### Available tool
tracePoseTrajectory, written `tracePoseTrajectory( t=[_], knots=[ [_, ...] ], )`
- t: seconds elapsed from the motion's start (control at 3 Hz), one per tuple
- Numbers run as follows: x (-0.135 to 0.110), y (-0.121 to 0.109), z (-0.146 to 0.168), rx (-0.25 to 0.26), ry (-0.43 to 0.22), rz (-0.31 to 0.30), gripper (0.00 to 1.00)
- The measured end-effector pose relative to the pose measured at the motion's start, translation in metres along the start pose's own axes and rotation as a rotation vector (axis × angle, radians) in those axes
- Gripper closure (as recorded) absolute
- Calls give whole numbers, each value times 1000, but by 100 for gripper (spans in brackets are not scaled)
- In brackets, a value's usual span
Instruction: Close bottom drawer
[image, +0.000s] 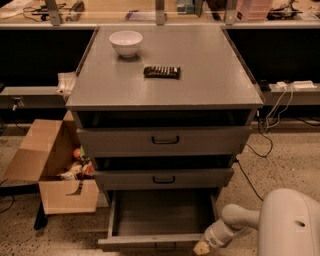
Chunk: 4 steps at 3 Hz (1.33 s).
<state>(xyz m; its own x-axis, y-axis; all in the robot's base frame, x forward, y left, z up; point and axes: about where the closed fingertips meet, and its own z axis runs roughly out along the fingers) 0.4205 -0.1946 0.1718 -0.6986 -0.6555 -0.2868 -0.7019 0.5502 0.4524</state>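
Observation:
The bottom drawer (155, 241) of the grey metal cabinet (165, 95) is pulled well out; its plain grey tray is bare inside. Its shallow front runs along the lower frame edge, and the handle is just inside that edge. The middle drawer (164, 178) and the top drawer (165, 140) sit a little out from the cabinet body. My gripper (202, 248) is at the right end of the bottom drawer's front, low at the frame edge, reaching in from my white arm (240, 225) at the lower right.
A white bowl (125, 43) and a dark wrapped bar (161, 72) lie on the cabinet top. An open cardboard box (55, 172) with items stands on the floor to the left. Cables and a power strip (292, 86) lie to the right. Workbenches stand behind.

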Motion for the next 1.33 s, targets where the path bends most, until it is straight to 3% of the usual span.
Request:
tracePoseTrajectory(
  t=[1.33],
  knots=[
    [-1,-3,-2,6,-9,5,100]
  ],
)
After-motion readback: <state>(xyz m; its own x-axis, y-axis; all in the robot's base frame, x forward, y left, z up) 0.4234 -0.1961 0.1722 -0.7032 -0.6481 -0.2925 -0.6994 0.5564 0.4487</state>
